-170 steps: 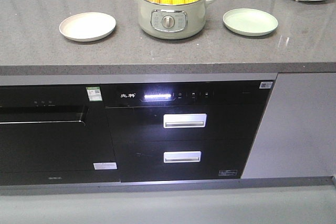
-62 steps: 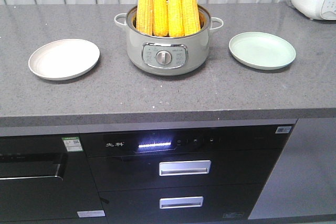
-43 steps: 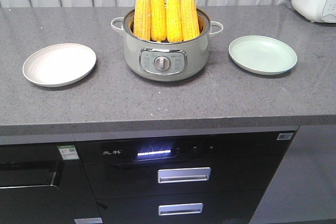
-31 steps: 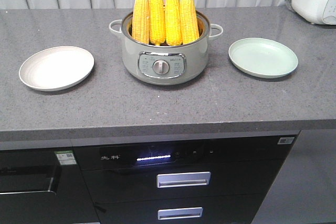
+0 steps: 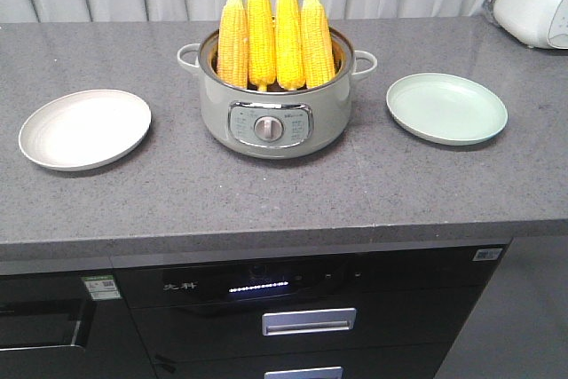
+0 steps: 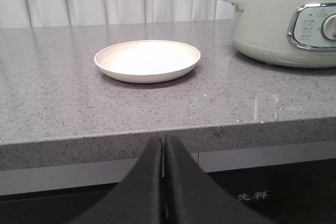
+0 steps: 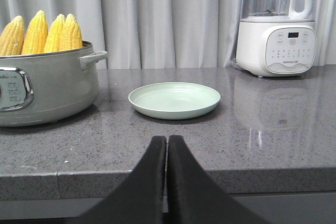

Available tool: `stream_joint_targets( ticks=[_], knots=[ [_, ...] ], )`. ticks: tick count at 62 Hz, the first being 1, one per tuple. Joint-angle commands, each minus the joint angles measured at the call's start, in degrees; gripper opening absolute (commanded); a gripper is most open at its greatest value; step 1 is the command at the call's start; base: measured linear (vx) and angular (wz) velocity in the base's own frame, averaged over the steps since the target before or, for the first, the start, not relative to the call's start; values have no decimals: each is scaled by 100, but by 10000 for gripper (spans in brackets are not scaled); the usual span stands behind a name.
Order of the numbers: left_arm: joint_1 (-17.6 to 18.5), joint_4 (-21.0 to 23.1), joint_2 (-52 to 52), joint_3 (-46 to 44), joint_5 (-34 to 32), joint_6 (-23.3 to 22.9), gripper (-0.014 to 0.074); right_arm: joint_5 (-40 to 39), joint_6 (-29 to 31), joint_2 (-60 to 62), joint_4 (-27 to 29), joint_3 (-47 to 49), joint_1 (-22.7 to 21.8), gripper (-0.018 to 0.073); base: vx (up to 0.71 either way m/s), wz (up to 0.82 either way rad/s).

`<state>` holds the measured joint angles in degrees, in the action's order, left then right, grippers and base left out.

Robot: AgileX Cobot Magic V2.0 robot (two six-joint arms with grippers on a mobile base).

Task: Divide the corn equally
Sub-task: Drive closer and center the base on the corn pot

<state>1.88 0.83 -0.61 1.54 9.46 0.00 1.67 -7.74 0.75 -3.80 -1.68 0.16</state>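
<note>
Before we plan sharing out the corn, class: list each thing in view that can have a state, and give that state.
corn: four cobs, upright in the pot.
pot: lid off, holding the corn.
cream plate: empty.
green plate: empty.
left gripper: shut.
right gripper: shut.

Bases of the corn (image 5: 275, 33) unseen inside the pot (image 5: 330, 117); white appliance (image 5: 535, 2) partly off-frame.

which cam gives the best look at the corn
The exterior front-facing view: all four cobs of the corn stand upright in the pot, each clear above its rim. The left wrist view crops them at its top edge; the right wrist view shows them side-on at far left.
</note>
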Motion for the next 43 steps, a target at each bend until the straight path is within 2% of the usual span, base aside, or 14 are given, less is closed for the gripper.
stream_joint_targets(
  ticks=[1, 43],
  knots=[
    [-4, 7, -92, 17, -400, -53, -7, -429, 45, 33, -68, -45, -22, -1, 6, -1],
    [-4, 7, -92, 17, -400, -53, -7, -429, 45, 33, -68, -45, -22, -1, 6, 0]
  ],
)
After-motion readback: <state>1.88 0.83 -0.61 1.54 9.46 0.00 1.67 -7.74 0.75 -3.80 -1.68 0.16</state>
